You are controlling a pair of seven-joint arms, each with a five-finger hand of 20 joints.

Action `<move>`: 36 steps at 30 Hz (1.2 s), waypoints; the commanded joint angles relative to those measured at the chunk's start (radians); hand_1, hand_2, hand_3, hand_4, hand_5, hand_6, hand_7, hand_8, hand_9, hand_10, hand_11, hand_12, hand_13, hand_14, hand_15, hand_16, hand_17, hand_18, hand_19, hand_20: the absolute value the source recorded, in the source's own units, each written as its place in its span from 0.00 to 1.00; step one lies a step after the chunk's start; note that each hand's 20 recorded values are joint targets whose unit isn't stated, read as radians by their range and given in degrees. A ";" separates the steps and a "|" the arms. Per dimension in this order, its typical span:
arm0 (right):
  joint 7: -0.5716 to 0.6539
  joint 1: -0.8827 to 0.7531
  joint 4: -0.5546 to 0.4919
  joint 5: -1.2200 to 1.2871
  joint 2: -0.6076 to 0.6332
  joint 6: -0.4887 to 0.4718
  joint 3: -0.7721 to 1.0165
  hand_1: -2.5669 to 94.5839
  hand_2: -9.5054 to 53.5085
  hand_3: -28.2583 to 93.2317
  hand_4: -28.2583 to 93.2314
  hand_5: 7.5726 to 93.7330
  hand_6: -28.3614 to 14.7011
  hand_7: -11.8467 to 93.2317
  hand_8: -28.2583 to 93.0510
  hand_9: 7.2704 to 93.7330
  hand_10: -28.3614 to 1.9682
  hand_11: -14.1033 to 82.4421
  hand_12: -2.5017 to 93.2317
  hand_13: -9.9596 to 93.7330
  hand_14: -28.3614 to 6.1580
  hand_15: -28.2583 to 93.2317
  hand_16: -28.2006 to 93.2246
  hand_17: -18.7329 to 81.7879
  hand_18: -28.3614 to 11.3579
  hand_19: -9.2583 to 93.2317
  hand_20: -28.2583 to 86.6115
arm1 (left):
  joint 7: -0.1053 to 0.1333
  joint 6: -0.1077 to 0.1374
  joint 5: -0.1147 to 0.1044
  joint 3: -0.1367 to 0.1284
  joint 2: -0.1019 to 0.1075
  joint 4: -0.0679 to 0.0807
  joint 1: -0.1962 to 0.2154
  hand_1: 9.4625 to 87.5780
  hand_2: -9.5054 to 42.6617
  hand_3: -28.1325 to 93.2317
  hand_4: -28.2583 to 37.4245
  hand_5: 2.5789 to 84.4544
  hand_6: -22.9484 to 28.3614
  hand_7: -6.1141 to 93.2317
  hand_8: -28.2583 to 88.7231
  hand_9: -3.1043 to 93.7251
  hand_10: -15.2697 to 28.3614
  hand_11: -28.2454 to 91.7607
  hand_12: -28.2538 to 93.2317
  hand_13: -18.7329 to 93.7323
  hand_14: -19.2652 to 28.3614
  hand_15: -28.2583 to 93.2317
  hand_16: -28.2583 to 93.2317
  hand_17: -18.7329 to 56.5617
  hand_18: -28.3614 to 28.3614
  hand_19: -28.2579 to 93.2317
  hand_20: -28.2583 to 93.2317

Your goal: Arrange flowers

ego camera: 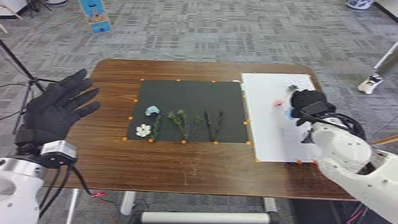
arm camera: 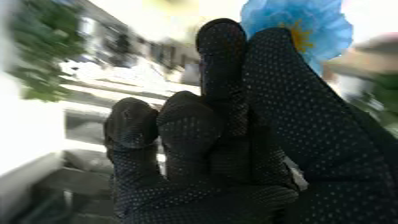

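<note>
The blue flower (arm camera: 333,37) is showing broad, ruffled light-blue petals around a yellow centre. It is sitting at the tips of the right hand (ego camera: 311,101), whose thumb and one finger are pinching it over the white sheet (ego camera: 269,145); the other fingers are bending. The thumb tip is covering part of the bloom, and the hand is hiding part of the sheet. A small pink flower (ego camera: 278,103) and a dark tuft (ego camera: 292,88) are lying near that hand on the sheet.

On the black mat (ego camera: 169,91), a pale blue flower (ego camera: 152,110), a white flower (ego camera: 143,130) and thin green stems (ego camera: 178,120) are lying. The left hand (ego camera: 51,107) is hanging by the brown table's (ego camera: 191,175) left edge, its fingers standing straight and slightly spread.
</note>
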 commanded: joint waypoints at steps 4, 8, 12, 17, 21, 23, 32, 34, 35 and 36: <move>-0.195 0.552 0.105 0.077 -0.310 0.082 -0.377 0.57 0.00 0.91 0.00 0.76 0.75 0.53 0.27 0.87 0.77 0.38 0.55 0.74 0.64 0.89 0.56 0.56 0.22 1.00 0.74 | -0.011 -0.001 -0.001 0.027 0.037 0.009 -0.056 0.15 0.09 0.81 0.00 0.33 0.49 0.22 0.17 0.30 0.61 0.35 0.36 0.35 0.69 0.40 0.26 0.10 0.90 0.58 0.30; -0.202 0.615 0.173 0.097 -0.425 0.082 -0.469 0.56 0.00 0.91 0.00 0.76 0.75 0.52 0.27 0.88 0.77 0.37 0.55 0.74 0.64 0.90 0.56 0.56 0.22 1.00 0.74 | -0.012 -0.010 0.000 0.037 0.047 0.014 -0.079 0.15 0.09 0.81 0.00 0.33 0.49 0.22 0.17 0.30 0.61 0.35 0.36 0.35 0.69 0.40 0.26 0.10 0.90 0.58 0.30; -0.192 0.665 0.236 0.133 -0.511 0.071 -0.553 0.56 0.00 0.92 0.00 0.77 0.75 0.52 0.26 0.88 0.77 0.37 0.56 0.75 0.65 0.90 0.56 0.57 0.22 1.00 0.75 | -0.008 -0.012 0.000 0.046 0.059 0.017 -0.099 0.15 0.09 0.81 0.00 0.33 0.49 0.22 0.17 0.30 0.61 0.36 0.36 0.36 0.69 0.40 0.26 0.10 0.90 0.59 0.30; -0.158 0.694 0.302 0.150 -0.591 0.059 -0.626 0.55 0.00 0.92 0.01 0.78 0.75 0.52 0.25 0.89 0.76 0.38 0.56 0.75 0.64 0.90 0.56 0.57 0.22 1.00 0.75 | -0.005 -0.020 0.004 0.064 0.076 0.029 -0.133 0.14 0.08 0.81 0.00 0.34 0.50 0.23 0.17 0.32 0.63 0.37 0.36 0.37 0.69 0.41 0.26 0.10 0.90 0.59 0.30; -0.172 0.694 0.360 0.151 -0.652 0.058 -0.649 0.55 0.00 0.92 0.01 0.78 0.75 0.53 0.24 0.89 0.76 0.38 0.56 0.75 0.64 0.90 0.55 0.57 0.22 1.00 0.75 | 0.007 -0.013 0.004 0.054 0.078 0.022 -0.126 0.14 0.08 0.81 0.00 0.34 0.50 0.23 0.17 0.33 0.63 0.38 0.37 0.37 0.69 0.42 0.26 0.11 0.90 0.59 0.30; -0.183 0.692 0.398 0.147 -0.684 0.077 -0.664 0.55 0.00 0.92 0.01 0.77 0.75 0.53 0.24 0.89 0.76 0.38 0.56 0.75 0.64 0.90 0.55 0.57 0.22 1.00 0.75 | 0.014 -0.005 0.004 0.061 0.082 0.023 -0.132 0.14 0.08 0.81 0.00 0.34 0.50 0.23 0.17 0.33 0.63 0.38 0.36 0.37 0.70 0.42 0.26 0.11 0.90 0.59 0.30; -0.136 0.694 0.405 0.117 -0.725 0.071 -0.733 0.56 0.00 0.91 0.00 0.77 0.76 0.54 0.23 0.88 0.76 0.39 0.57 0.74 0.64 0.91 0.55 0.56 0.22 1.00 0.76 | 0.019 -0.017 0.003 0.091 0.095 0.039 -0.178 0.14 0.08 0.81 0.00 0.34 0.50 0.23 0.17 0.33 0.62 0.38 0.36 0.37 0.70 0.42 0.25 0.11 0.90 0.59 0.30; -0.124 0.698 0.408 0.116 -0.730 0.070 -0.751 0.56 0.00 0.91 0.00 0.77 0.76 0.54 0.23 0.87 0.76 0.39 0.57 0.74 0.64 0.91 0.55 0.56 0.22 1.00 0.76 | 0.018 -0.020 0.003 0.092 0.095 0.039 -0.177 0.14 0.08 0.81 0.00 0.34 0.50 0.23 0.17 0.33 0.62 0.38 0.36 0.37 0.70 0.42 0.25 0.11 0.90 0.59 0.30; -0.118 0.703 0.409 0.117 -0.732 0.074 -0.760 0.56 0.00 0.91 0.00 0.77 0.76 0.54 0.22 0.87 0.76 0.39 0.57 0.74 0.64 0.91 0.55 0.56 0.23 1.00 0.76 | 0.024 -0.021 0.003 0.093 0.096 0.039 -0.177 0.14 0.08 0.81 0.00 0.34 0.50 0.23 0.17 0.32 0.62 0.38 0.36 0.37 0.70 0.42 0.25 0.11 0.90 0.59 0.30; -0.115 0.700 0.412 0.108 -0.732 0.069 -0.760 0.56 0.00 0.91 0.00 0.77 0.76 0.54 0.22 0.87 0.76 0.39 0.57 0.74 0.64 0.91 0.55 0.56 0.23 1.00 0.76 | 0.018 -0.022 0.002 0.097 0.096 0.041 -0.182 0.14 0.08 0.81 0.00 0.34 0.50 0.23 0.17 0.32 0.62 0.38 0.36 0.37 0.70 0.42 0.25 0.11 0.90 0.59 0.30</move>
